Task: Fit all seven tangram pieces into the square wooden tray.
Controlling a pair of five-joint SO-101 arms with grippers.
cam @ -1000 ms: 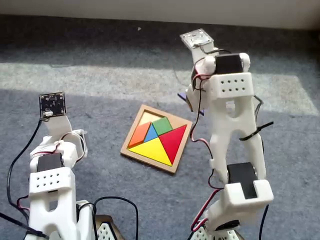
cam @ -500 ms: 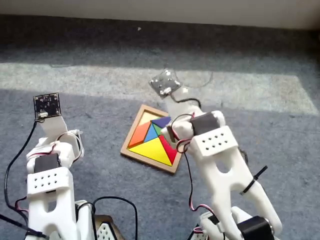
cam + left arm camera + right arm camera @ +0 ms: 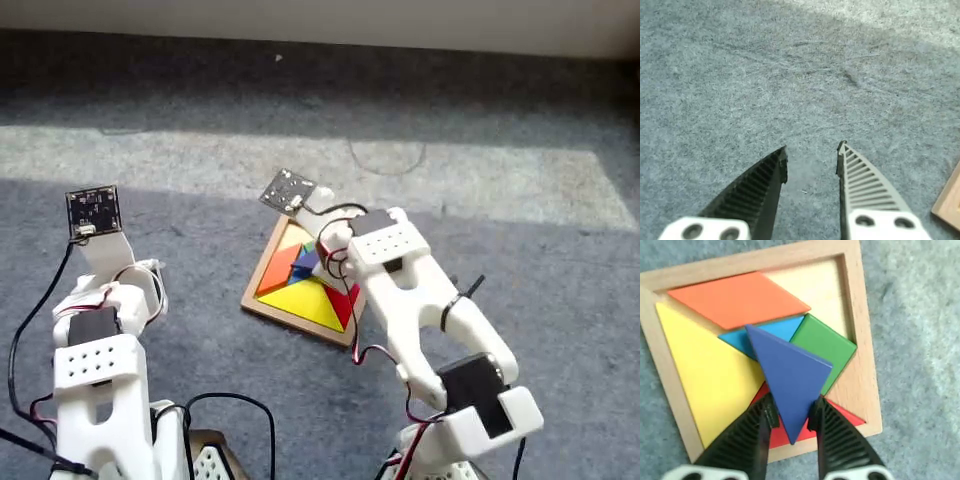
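Tray (image 3: 858, 315) sits under my right claw (image 3: 792, 412), which pinches the blue triangle (image 3: 787, 372); my left claw (image 3: 812, 148) is spread over carpet (image 3: 790, 60).

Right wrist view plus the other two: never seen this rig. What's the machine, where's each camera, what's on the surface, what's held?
Two small robot arms stand side by side on grey carpet. The high view looks down on both from a fixed camera; each wrist view is a camera riding on one arm. The square wooden tray lies on the carpet holding an orange parallelogram, yellow triangle, green square, light blue triangle and red triangle, one corner bare. The right arm is over the tray; its fingers grip a dark blue triangle that overlaps the seated pieces. The left arm's fingers are open over carpet near the tray.
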